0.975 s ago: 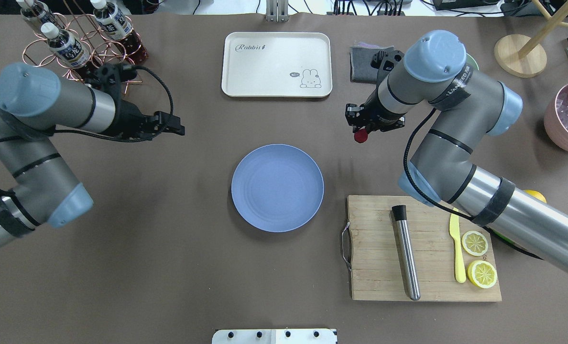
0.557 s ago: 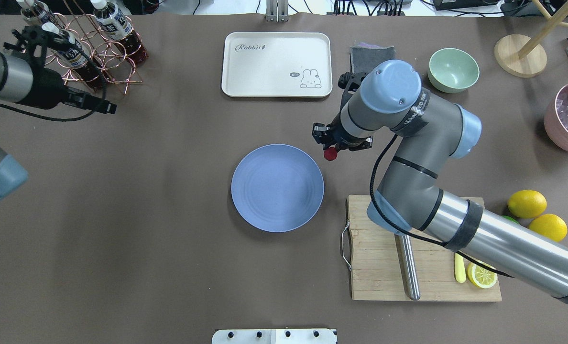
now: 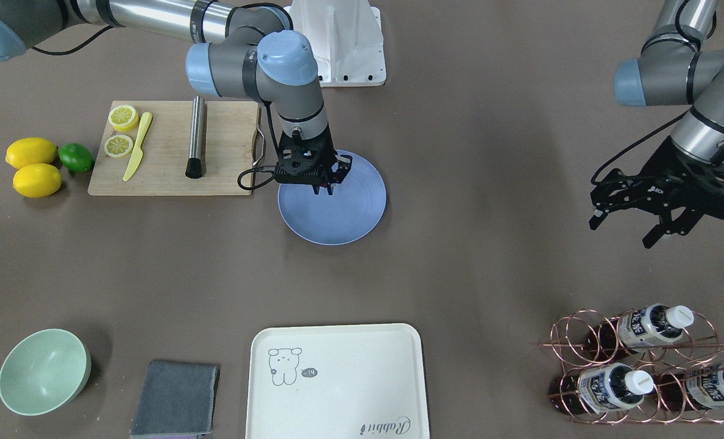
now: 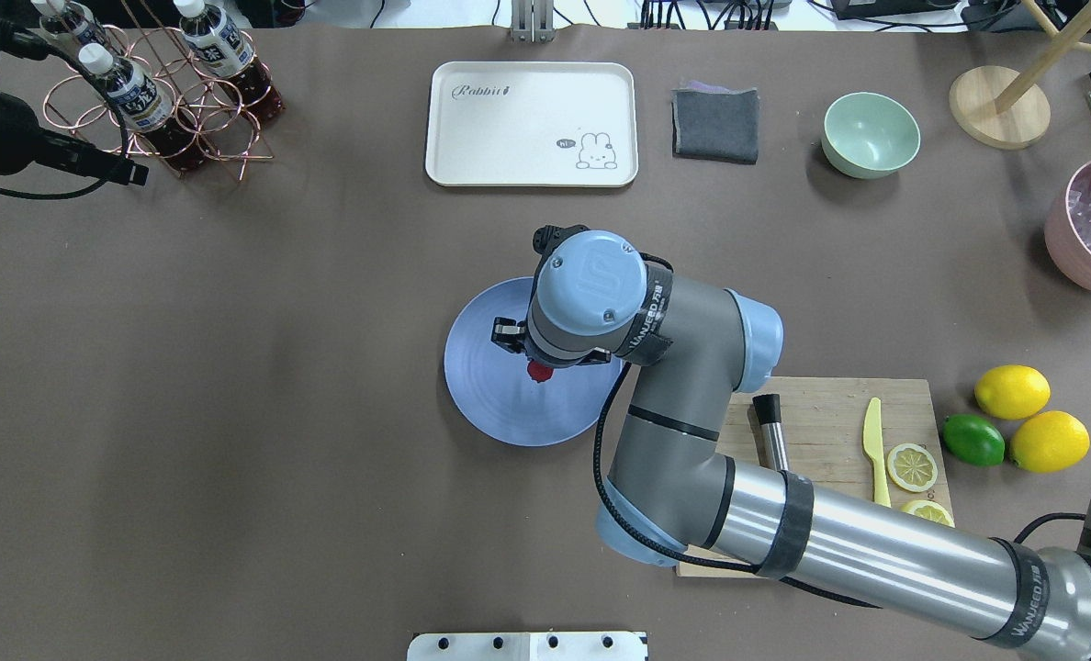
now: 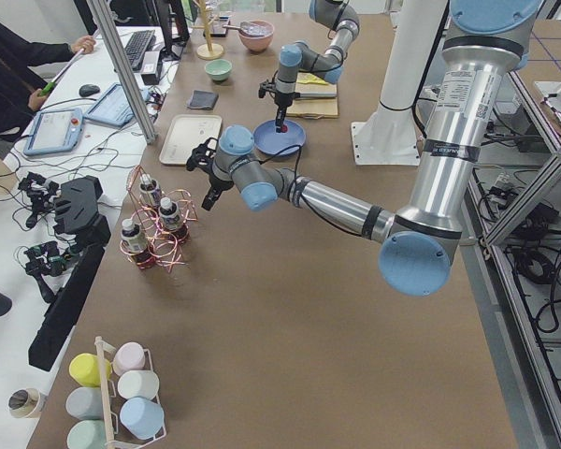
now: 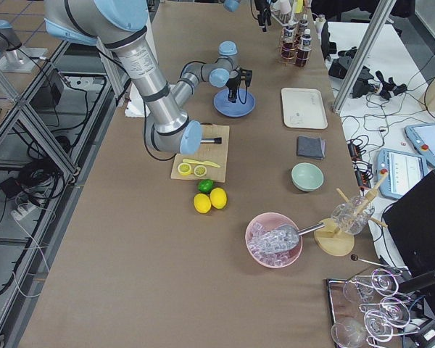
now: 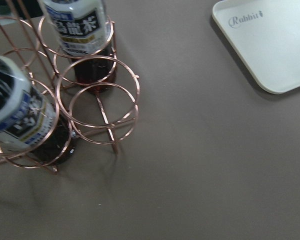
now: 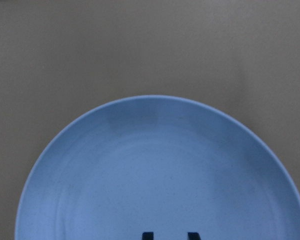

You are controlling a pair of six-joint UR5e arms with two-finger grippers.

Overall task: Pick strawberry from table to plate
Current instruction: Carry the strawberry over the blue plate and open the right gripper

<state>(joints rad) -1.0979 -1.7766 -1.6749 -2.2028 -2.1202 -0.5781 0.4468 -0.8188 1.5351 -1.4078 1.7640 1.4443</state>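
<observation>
The periwinkle-blue plate (image 4: 490, 395) (image 3: 350, 225) lies mid-table. My right gripper (image 3: 327, 190) points straight down over the plate's centre, shut on the small dark red strawberry (image 4: 538, 370), which peeks out beneath the wrist in the overhead view. In the right wrist view the plate (image 8: 155, 165) fills the lower half of the frame. Two dark fingertips (image 8: 147, 235) show at the bottom edge, and the strawberry is out of that frame. My left gripper (image 3: 621, 228) hovers open and empty far from the plate, beside the bottle rack. The brown-grey table (image 4: 325, 459) surrounds everything.
A wooden cutting board (image 4: 830, 404) with a metal rod, yellow knife and lemon slices sits right of the plate. Lemons and a lime (image 4: 972, 439) lie beyond it. A cream tray (image 4: 532, 124), grey cloth (image 4: 715, 124), mint bowl (image 4: 870, 133) and copper bottle rack (image 4: 160, 101) line the far side.
My right arm carried the strawberry from the table near the tray to over the plate's centre. My left arm pulled back toward the bottle rack at the far left.
</observation>
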